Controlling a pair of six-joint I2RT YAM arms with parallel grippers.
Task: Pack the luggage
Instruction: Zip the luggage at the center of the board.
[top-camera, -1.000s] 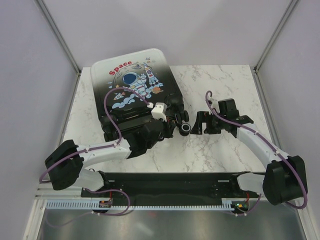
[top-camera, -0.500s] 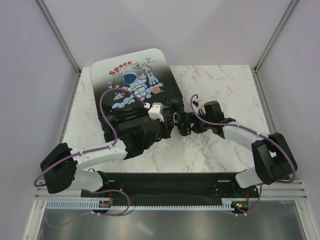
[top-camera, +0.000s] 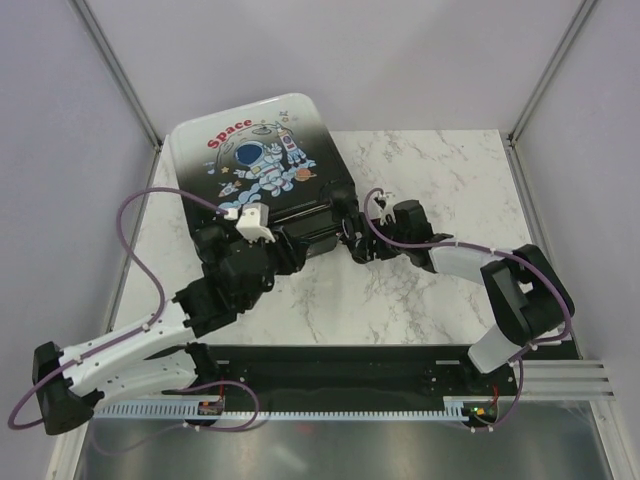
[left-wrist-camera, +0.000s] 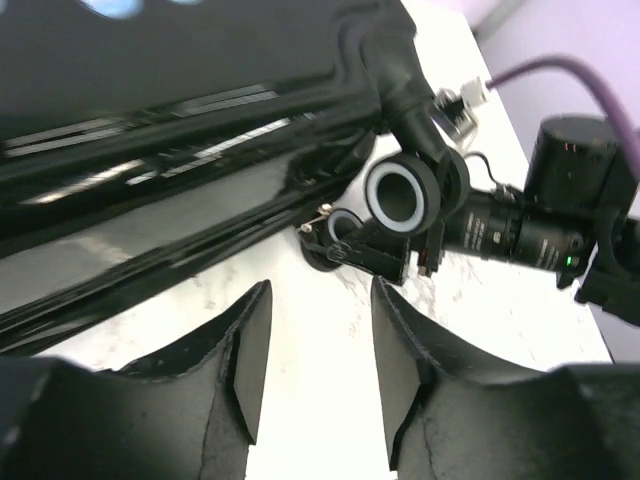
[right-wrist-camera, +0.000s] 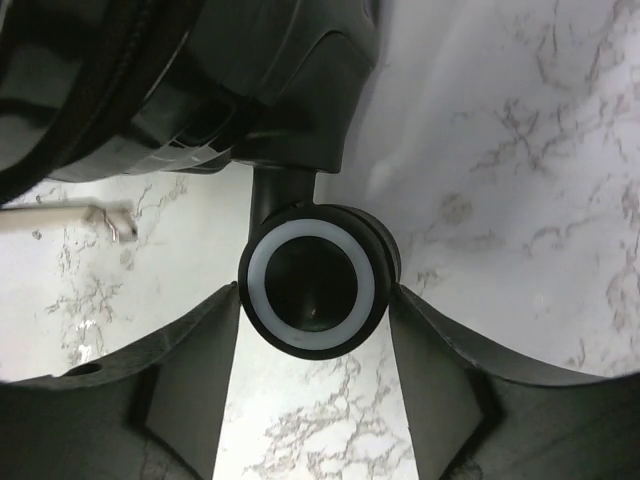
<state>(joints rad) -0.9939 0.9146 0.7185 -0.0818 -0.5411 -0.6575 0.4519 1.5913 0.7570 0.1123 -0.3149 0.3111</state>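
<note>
The luggage (top-camera: 255, 165) lies shut on the marble table, astronaut print up, with its wheeled end toward the near edge of the table. In the right wrist view a black wheel with a white ring (right-wrist-camera: 310, 335) sits between my right gripper's (right-wrist-camera: 313, 295) fingers, and both fingertips touch it. From above, the right gripper (top-camera: 352, 243) is at the case's near right corner. My left gripper (left-wrist-camera: 320, 290) is open, with only bare table between its fingers. It hovers beside the case's glossy black near edge (left-wrist-camera: 150, 200), facing the wheel (left-wrist-camera: 402, 195). In the top view the left gripper (top-camera: 290, 255) is just in front of the luggage.
Grey enclosure walls and metal posts (top-camera: 120, 75) border the marble table (top-camera: 450, 170) on three sides. A black base plate (top-camera: 350, 365) carries both arms at the near edge. A purple cable (top-camera: 150, 230) loops over the left side.
The left gripper has opened and drawn back from the case's near edge. The right gripper has moved left and is closing round a wheel. The luggage has shifted back and to the left.
</note>
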